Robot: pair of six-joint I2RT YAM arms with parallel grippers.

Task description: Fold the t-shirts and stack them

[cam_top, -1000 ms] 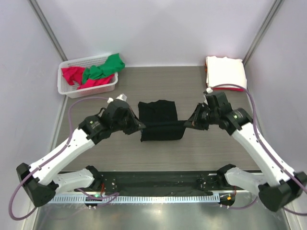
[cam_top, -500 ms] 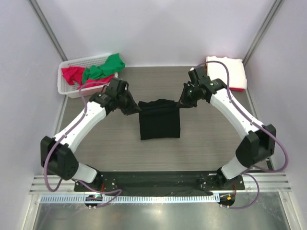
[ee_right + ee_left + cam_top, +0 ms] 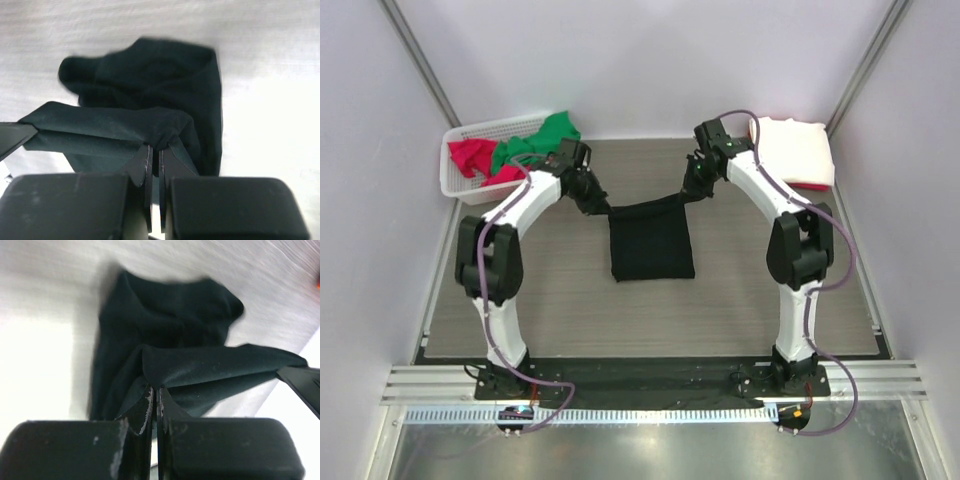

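Black t-shirt sits mid-table, slightly toward the far side.

Top view:
- Lower part of the shirt lies flat as a rough rectangle. Its far edge is lifted and pulled into a band between the two arms, sagging a little in the middle.
- Left gripper is at the band's left end and right gripper at its right end. Both arms are stretched far forward.
- Basket is in the far left corner. It holds a red t-shirt, and a green t-shirt spills over its far rim.
- White t-shirt lies folded in the far right corner, well apart from the black one.

Left wrist view:
- Left gripper has its jaws pinched together on a ridge of the black t-shirt.
- The cloth runs off to the right in a taut fold, with the rest bunched on the table beyond.
- A dark wedge at the right edge is possibly the other arm's finger. The view is too cropped to be sure.

Right wrist view:
- Right gripper is likewise clamped on a gathered fold of the black t-shirt.
- The stretched band leads away to the left.
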